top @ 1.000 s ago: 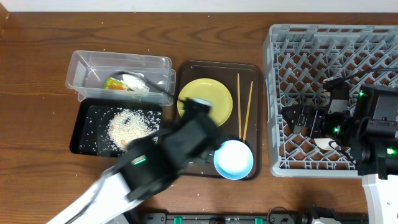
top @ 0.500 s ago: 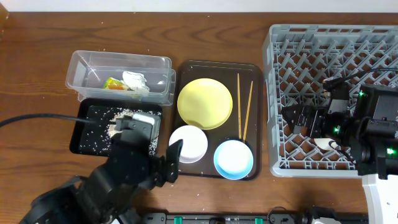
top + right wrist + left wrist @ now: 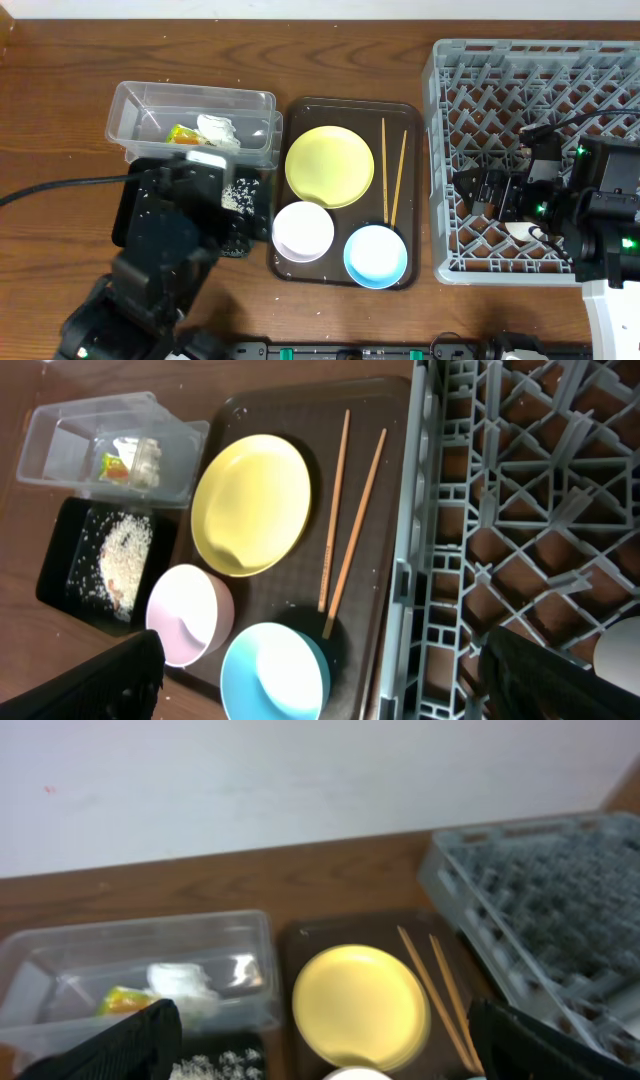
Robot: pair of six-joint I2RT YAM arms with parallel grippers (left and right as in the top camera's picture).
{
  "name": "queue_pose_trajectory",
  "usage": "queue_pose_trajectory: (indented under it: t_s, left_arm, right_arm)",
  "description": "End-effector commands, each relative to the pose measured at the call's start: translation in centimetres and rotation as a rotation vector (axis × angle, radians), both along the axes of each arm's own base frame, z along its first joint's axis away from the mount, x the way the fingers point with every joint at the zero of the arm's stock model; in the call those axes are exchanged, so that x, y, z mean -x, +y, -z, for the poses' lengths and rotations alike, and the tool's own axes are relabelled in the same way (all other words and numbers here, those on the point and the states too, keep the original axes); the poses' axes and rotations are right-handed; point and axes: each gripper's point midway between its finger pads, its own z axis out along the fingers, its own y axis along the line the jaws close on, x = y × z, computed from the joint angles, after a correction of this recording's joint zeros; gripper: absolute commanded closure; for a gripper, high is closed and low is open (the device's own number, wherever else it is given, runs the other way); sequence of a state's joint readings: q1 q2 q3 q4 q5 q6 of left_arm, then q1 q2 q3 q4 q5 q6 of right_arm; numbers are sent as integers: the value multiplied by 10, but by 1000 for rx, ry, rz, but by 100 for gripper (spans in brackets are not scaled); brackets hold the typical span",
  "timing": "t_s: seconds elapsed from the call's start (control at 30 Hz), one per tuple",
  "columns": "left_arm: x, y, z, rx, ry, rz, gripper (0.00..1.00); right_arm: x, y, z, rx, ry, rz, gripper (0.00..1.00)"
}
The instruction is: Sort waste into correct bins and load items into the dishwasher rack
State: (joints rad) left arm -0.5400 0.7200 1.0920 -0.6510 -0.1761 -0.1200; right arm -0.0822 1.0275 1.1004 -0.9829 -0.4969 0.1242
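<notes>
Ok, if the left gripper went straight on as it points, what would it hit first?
Hard to say: the yellow plate is centred between the left gripper's open fingers, but depth is unclear, so what would come first can't be told.

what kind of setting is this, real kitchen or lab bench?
Probably a lab mock-up of dish clearing, not a kitchen: a wooden table against a plain white wall, a grey dishwasher rack standing on the table itself, and a brown serving tray holding a yellow plate and chopsticks.
</notes>
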Motion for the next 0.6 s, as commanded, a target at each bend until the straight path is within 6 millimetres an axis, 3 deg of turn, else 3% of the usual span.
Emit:
queue_pose_trajectory:
  t_s: [0.0,0.27,0.43,0.57]
  left_arm:
    - [-1,2,15,-1,-31,82,6]
    - [-3,33,70,63,-117,6,5]
    - [7,44,99,68,-171,-30,5]
    - [17,51,111,72,-218,-55,5]
  right_arm:
    - [0,5,-6,4,-19,-22,1]
    - [0,5,-6,4,-19,-22,1]
    - [0,5,-6,4,-19,-22,1]
    - [0,5,-6,4,-19,-22,1]
